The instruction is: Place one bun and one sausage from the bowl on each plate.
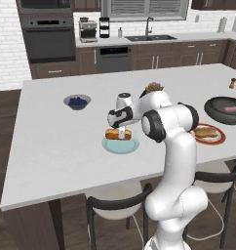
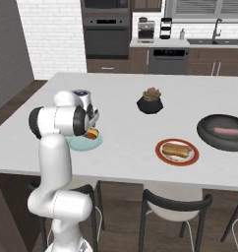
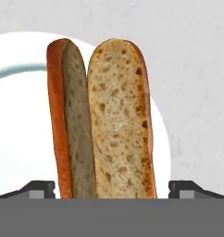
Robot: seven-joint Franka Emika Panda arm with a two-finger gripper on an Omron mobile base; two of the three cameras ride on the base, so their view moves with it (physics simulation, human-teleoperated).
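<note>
Porous, rough-crumbed bun [image 3: 114,125] on a smooth, glossy plate [image 3: 21,139].

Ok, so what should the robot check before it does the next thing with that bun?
1. Bun is over the blue plate: ok.
2. Tool is gripping the bun: cannot tell.
3. Bun rests on the blue plate: cannot tell.
4. Red-rimmed plate holds the second bun: ok.
5. A sausage waits in the dark bowl: ok.
</note>
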